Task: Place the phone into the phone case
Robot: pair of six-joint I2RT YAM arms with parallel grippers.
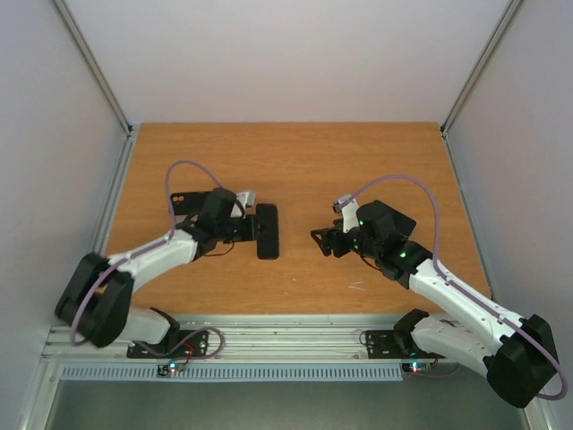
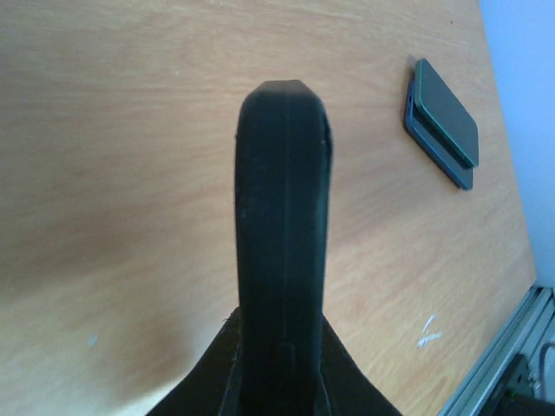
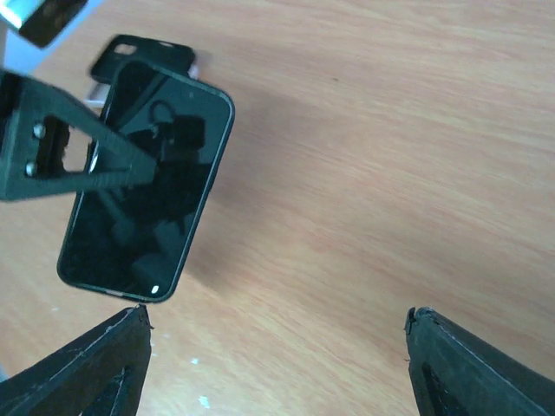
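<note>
The phone [image 1: 267, 231] sits in the left end effector [image 1: 254, 227], left of the right end effector [image 1: 322, 244]

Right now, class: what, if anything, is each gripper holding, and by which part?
The left gripper clamps the black phone across its screen and back, reaching in from one long side. The right gripper is open, holding nothing.

My pincer [image 2: 279, 386] is clamped on a black phone, which stands edge-on up the middle of the frame. At the upper right of the wooden table [image 2: 113, 173], 2 dark slabs [image 2: 444, 117] lie stacked, slightly offset.
</note>
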